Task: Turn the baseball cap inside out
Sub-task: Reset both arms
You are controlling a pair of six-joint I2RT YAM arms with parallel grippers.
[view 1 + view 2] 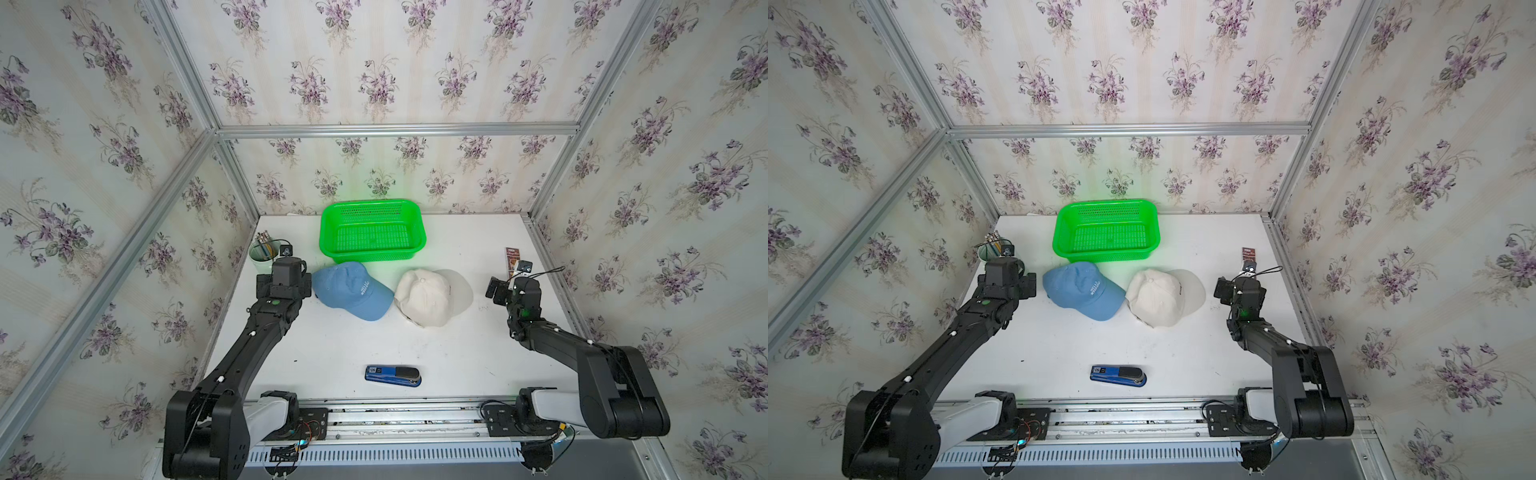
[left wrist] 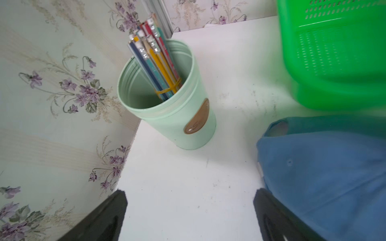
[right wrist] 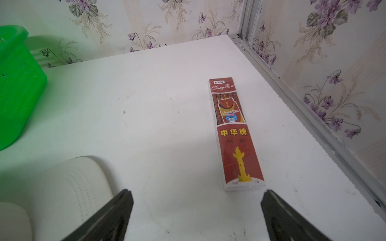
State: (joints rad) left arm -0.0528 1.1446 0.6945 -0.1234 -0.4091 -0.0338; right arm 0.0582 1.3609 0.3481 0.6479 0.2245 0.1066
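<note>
While nothing's flipped yet, the blue baseball cap [image 1: 353, 291] sits crown-up mid-surface [image 1: 332, 349], just in front of the green basket [image 1: 374, 254], with a cream baseball cap [image 1: 428, 297] just beside it. Left hand [image 2: 191, 193] is spread wide and empty beside the blue cap, near the mint pencil cup [image 2: 171, 125]. Right hand [image 3: 197, 193] is spread too, empty, between the cream brim and a red Chung Hwa pencil box [image 3: 234, 133]. 1 blue stapler [image 1: 392, 376] lies up front.

Green basket [image 1: 374, 254] at back; pencil cup [image 1: 261, 254] left; pencil box [image 1: 512, 257] right; stapler [image 1: 392, 376] front.
</note>
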